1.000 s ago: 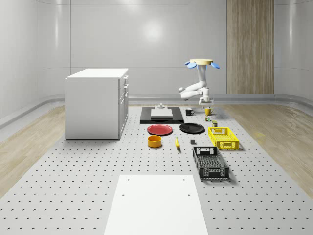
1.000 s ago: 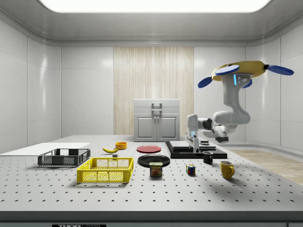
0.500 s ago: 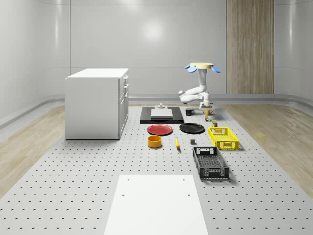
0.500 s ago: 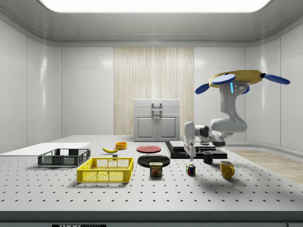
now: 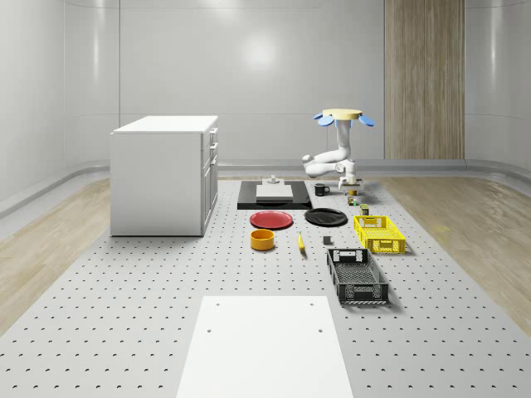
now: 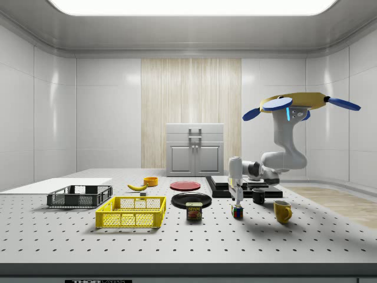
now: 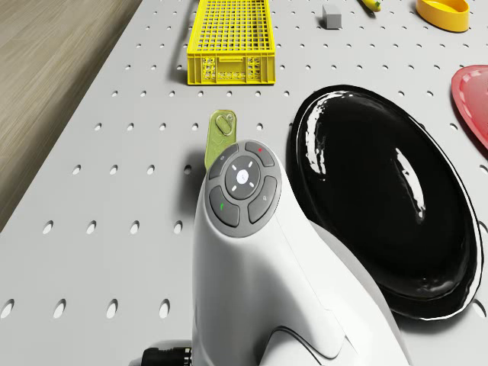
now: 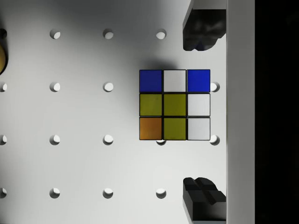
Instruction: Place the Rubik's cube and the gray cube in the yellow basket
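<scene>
Nine square tiles: Rubik's cube (image 8: 174,104) under spread tool (image 8: 202,114).

A simulated test lab: a bare room with pale wall panels, a wide table (image 5: 124,332) drilled with rows of holes, and one white cabinet (image 5: 164,174).

"SPAM" is read on the label of the can (image 6: 194,211); lettering at the side view's lower edge reads "THORLABS".
</scene>
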Controlling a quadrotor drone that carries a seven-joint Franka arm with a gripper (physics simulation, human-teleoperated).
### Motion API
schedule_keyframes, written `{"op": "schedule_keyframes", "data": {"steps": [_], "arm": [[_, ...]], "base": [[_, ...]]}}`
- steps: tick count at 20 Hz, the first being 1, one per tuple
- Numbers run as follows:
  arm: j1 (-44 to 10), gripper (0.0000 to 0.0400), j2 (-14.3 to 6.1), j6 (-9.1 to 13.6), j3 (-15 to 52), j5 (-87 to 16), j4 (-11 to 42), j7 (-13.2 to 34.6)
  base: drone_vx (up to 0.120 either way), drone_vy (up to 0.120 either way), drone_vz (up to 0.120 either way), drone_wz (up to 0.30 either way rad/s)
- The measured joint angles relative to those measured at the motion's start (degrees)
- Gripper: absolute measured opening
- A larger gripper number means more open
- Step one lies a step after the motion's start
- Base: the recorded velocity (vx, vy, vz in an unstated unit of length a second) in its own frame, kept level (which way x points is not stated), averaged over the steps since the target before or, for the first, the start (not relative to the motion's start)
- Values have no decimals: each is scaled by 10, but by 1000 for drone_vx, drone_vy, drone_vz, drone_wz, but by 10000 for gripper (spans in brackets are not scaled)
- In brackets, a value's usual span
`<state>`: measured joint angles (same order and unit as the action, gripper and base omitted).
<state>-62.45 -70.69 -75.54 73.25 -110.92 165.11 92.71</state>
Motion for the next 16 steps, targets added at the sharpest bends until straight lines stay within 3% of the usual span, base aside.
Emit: {"op": "schedule_keyframes", "data": {"steps": [8, 16], "arm": [[0, 400, -28, -43, -47, -39, -11, -4], [-11, 400, -40, -60, -59, -48, -16, 4]], "base": [[0, 0, 0, 0], [0, 0, 0, 0]]}}
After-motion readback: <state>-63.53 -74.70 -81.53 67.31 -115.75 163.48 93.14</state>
